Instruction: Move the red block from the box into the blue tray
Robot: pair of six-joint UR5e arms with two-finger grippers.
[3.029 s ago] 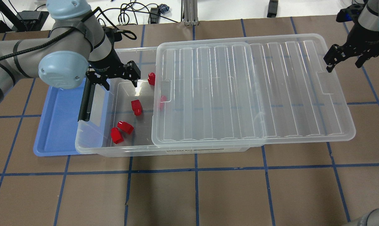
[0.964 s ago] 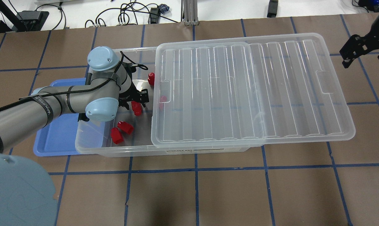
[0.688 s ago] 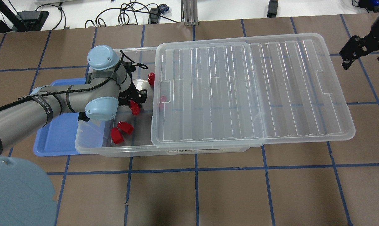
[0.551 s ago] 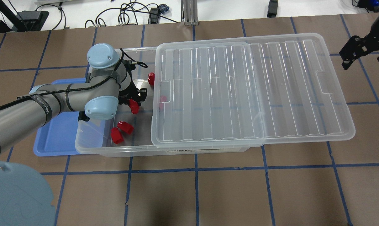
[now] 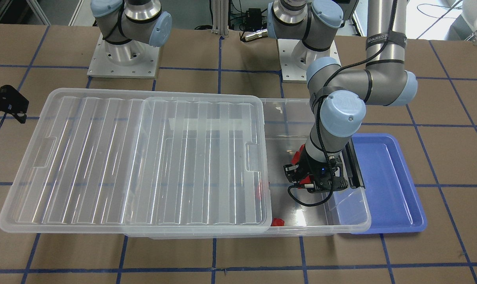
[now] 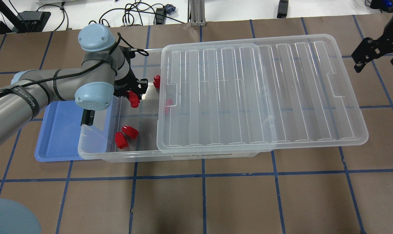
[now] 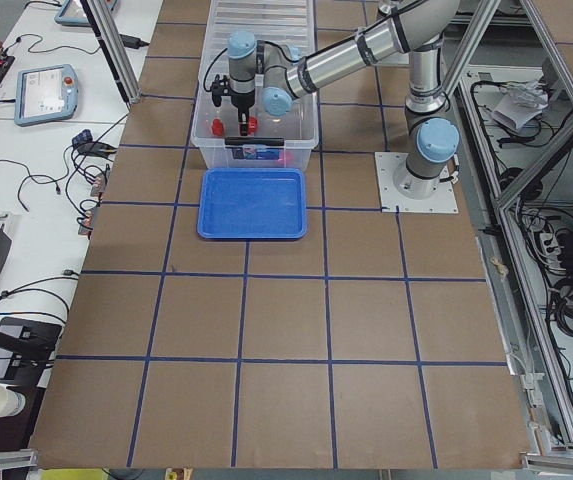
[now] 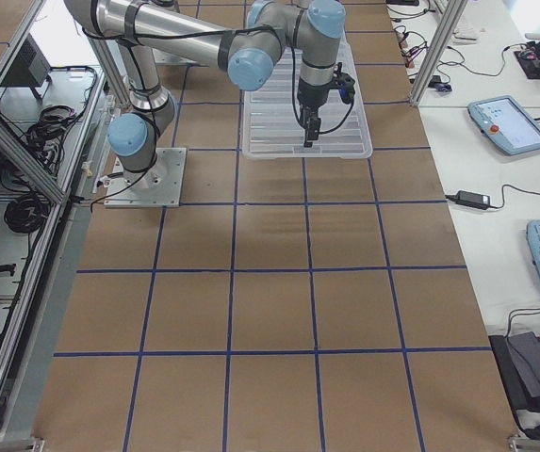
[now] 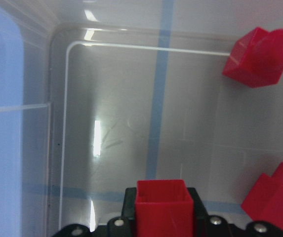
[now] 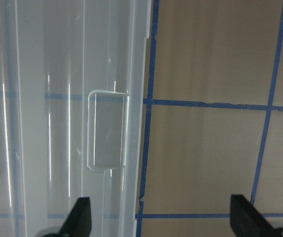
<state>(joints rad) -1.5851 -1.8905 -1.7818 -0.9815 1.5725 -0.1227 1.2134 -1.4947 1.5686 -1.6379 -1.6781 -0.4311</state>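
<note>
My left gripper (image 6: 133, 97) is shut on the red block (image 6: 134, 101) and holds it above the floor of the clear box (image 6: 95, 155), near its open left end. In the left wrist view the block (image 9: 161, 206) sits between the black fingers (image 9: 129, 203). The blue tray (image 6: 58, 130) lies against the box's left end, left of the gripper. My right gripper (image 6: 375, 59) is open and empty, off the right end of the slid-back lid (image 6: 258, 94); the right wrist view shows its fingertips (image 10: 80, 216) wide apart.
Three other red pieces lie in the open part of the box (image 6: 156, 81) (image 6: 130, 131) (image 6: 121, 139), and one more under the lid's edge (image 6: 168, 104). A black latch bar (image 6: 86, 117) stands between box and tray. The lid covers most of the box.
My left gripper closed on the red block on the box floor and has lifted it, moving back and slightly toward the tray. The right gripper has stayed put over the last second.
</note>
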